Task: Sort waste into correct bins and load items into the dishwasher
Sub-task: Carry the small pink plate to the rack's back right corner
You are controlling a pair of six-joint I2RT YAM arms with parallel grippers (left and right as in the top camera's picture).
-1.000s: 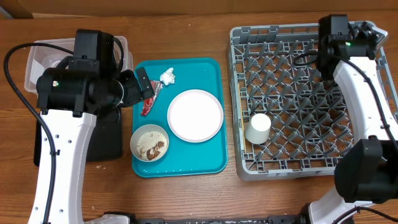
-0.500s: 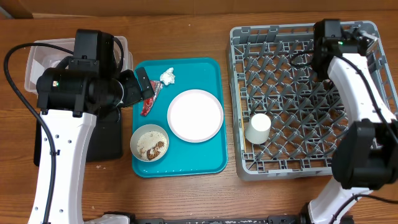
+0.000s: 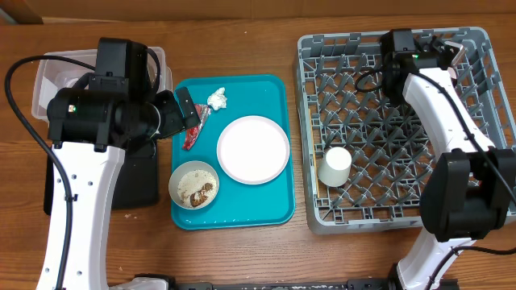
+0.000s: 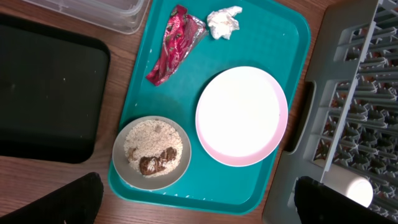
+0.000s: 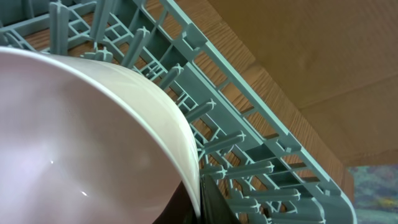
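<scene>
My right gripper point(image 3: 442, 55) point(image 5: 200, 199) is shut on the rim of the pink bowl point(image 5: 81, 143) and holds it tilted over the far part of the grey dish rack point(image 3: 387, 211). A white cup point(image 3: 334, 167) lies in the rack. My left gripper point(image 3: 187, 117) point(image 4: 205, 211) hangs open and empty above the teal tray. On that tray lie the red wrapper point(image 4: 174, 43), the white napkin point(image 4: 222, 22), the pale-pink plate point(image 4: 242, 115) and the beige bowl point(image 4: 152, 152) with rice and brown bits.
The clear tub point(image 3: 48, 76) stands at the far left, with the black tray point(image 3: 137, 181) in front of it, both left of the teal tray point(image 3: 274, 89). The left arm covers part of both bins. Bare wood runs along the table's front edge.
My right arm has swung left along the far side of the rack with the pink bowl in its grip. The left arm and the things on the tray have not moved.
</scene>
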